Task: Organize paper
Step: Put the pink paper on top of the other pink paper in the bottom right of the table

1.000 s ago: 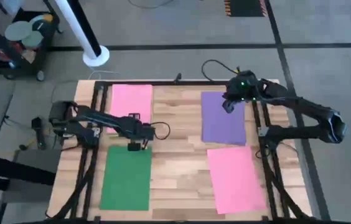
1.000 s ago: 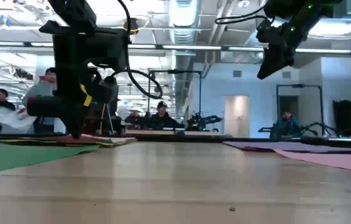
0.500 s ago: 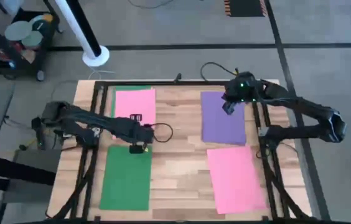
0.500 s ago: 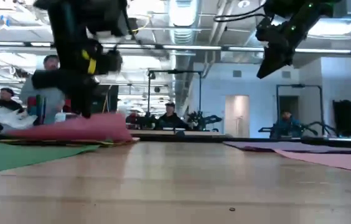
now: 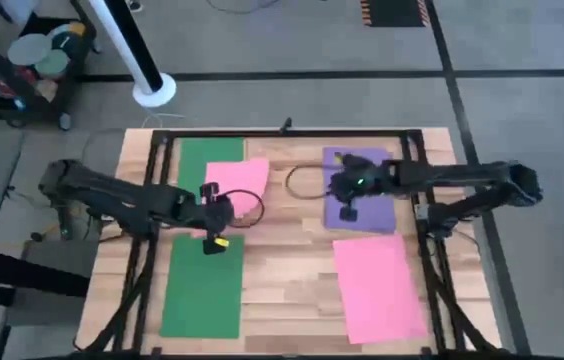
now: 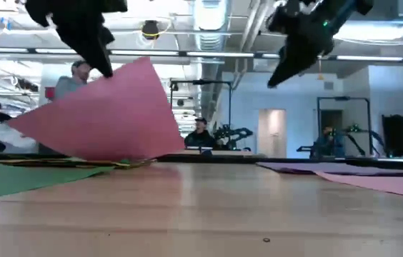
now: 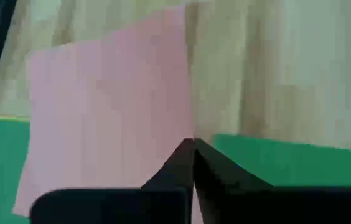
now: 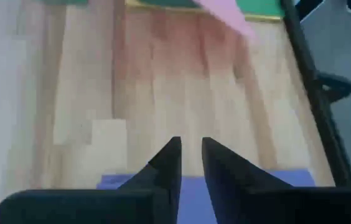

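L gripper [image 5: 216,212] clenched on a pink sheet [image 5: 237,182], lifted off the far-left stack. R gripper [image 8: 188,163] slightly parted, holding nothing, apparently, over the purple sheet [image 5: 360,210]. Sorting looks mid-way — green [image 5: 202,290] and pink [image 5: 377,290] sheets near the front edge.

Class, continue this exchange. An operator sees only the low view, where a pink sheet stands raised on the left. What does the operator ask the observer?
Operator: Which gripper has the raised sheet?
Observer: The left gripper, shut on the raised pink sheet at its edge.
Operator: What lies under it?
Observer: A green sheet, flat on the table.
Operator: And the right gripper?
Observer: The right gripper hovers open over the purple sheet, holding nothing.
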Robot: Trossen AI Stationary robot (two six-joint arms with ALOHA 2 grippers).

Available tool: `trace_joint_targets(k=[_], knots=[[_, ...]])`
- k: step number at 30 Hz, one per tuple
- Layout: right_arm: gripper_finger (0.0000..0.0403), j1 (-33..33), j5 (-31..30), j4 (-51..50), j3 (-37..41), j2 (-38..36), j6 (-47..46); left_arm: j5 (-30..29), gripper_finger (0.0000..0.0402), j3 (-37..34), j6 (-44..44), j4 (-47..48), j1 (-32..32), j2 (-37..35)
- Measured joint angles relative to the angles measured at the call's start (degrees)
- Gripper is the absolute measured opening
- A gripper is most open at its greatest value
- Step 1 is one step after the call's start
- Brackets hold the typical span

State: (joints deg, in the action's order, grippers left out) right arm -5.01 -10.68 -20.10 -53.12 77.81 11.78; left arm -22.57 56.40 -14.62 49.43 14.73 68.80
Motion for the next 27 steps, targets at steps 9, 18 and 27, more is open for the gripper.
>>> trace_joint_targets(k=[9, 18, 27], knots=[[0.0062, 4.2, 0.1, 17.5, 0.0, 8.0, 3.8, -0.8, 0.0, 0.0, -1.7, -0.3, 2.6, 1.3], [0.0067, 4.8, 2.0, 23.9, -1.6, 12.6, 7.0, -0.8, 0.0, 0.0, -1.6, -2.5, 2.6, 1.7], [0.0154, 5.5, 1.9, 24.0, -6.8, 16.8, 8.1, -0.8, 0.0, 0.0, -1.5, -2.4, 2.6, 1.7]])
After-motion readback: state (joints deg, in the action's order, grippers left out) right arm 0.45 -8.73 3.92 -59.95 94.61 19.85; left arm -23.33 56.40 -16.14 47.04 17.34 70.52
